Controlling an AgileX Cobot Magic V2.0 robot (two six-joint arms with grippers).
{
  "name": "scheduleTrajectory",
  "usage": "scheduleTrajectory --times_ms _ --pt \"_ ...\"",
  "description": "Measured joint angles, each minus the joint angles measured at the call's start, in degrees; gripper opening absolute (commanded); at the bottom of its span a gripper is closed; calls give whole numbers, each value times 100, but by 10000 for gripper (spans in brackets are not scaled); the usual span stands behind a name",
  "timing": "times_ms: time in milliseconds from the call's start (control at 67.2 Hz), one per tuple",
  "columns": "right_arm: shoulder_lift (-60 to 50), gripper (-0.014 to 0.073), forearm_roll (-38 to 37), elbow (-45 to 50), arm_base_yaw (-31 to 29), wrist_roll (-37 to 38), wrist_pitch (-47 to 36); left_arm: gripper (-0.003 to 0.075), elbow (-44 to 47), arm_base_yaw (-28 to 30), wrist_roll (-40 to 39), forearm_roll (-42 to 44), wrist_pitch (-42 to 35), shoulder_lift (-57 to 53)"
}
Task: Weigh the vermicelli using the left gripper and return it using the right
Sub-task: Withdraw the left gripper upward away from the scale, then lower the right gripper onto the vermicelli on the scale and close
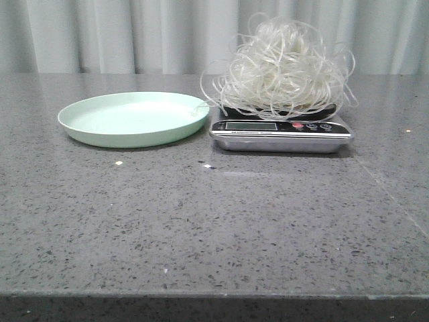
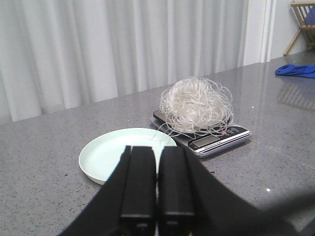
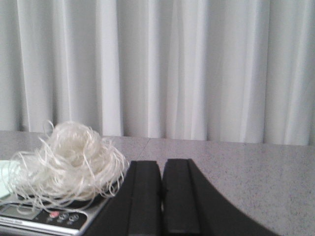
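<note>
The vermicelli (image 1: 285, 67), a fluffy whitish tangle of thin strands, sits piled on the digital scale (image 1: 281, 131); it also shows as the vermicelli (image 2: 196, 105) and the vermicelli (image 3: 66, 164). The pale green plate (image 1: 131, 118) lies empty to the left of the scale. My left gripper (image 2: 157, 152) is shut with nothing in it, pulled back on the near side of the plate (image 2: 106, 157). My right gripper (image 3: 161, 167) is shut and empty too, back from the scale (image 3: 44, 216) and to its right. Neither gripper shows in the front view.
A grey speckled counter (image 1: 201, 228) runs to a front edge, with white curtains behind. A blue cloth (image 2: 295, 71) and a wooden rack (image 2: 304, 19) lie far off to the right. A small pale crumb (image 1: 118, 163) sits before the plate.
</note>
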Motion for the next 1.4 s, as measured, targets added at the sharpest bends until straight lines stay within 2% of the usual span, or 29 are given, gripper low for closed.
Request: scheduleTrajectory --times_ms 179,432,476,625,745,1132,1400 --pt "1115 157 0 -1011 0 0 792 127 0 0 0 -4 -26 0" --pt "2008 176 151 -1177 0 13 640 127 0 0 0 -13 -22 0" --pt "2092 211 162 -1273 0 13 640 127 0 0 0 -13 -30 0" --pt "2648 437 167 -1999 0 13 921 127 0 0 0 -13 -30 0" --pt "3353 520 167 -2884 134 13 1376 127 0 0 0 -13 -30 0" --pt "6259 526 167 -5631 1359 13 3086 127 0 0 0 -13 -36 0" --pt "8176 526 167 -7424 1477 13 4163 127 0 0 4 -13 -36 0"
